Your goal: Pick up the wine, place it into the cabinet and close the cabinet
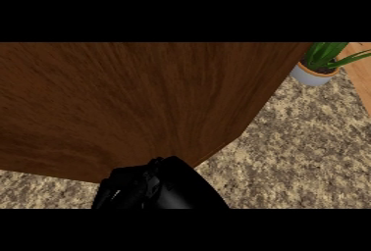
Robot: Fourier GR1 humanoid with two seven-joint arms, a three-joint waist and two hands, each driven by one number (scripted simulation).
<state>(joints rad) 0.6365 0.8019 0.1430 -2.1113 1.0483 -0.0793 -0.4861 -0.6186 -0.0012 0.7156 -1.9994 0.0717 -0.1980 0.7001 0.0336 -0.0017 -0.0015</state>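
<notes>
Black hand (pixel 156 186) at cabinet door (pixel 130 103) edge — grip unreadable, side unclear; plant (pixel 322 61) cropped.

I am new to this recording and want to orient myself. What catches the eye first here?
A large dark brown wooden panel fills most of the view, over the speckled counter. A black hand shows at the lower edge, against the panel's lower edge. A potted plant stands at the upper right.

One dark wooden cabinet door (pixel 123 103) filled most of the view. One speckled stone counter (pixel 304 152) lay below it. One potted plant (pixel 319 63) stood there. One black hand (pixel 156 188) showed.
</notes>
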